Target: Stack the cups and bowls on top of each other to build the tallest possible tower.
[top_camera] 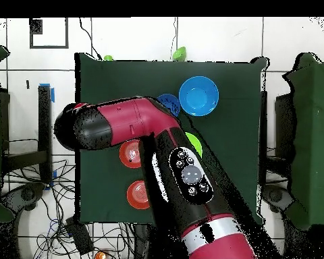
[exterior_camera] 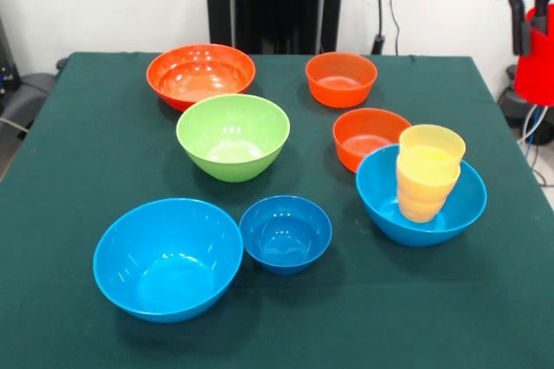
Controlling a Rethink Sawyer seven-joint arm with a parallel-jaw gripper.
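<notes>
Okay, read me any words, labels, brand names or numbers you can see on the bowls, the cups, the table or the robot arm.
None can be read.
Bowls, such as the green bowl, and the stacked yellow cups: plain plastic, no print.
Green table cover: no markings.
Robot arm: round buttons show in the overhead view, but any marks on them are too small to read.

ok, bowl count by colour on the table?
orange bowls: 3
light blue bowls: 2
dark blue bowl: 1
green bowl: 1
Total: 7
</notes>
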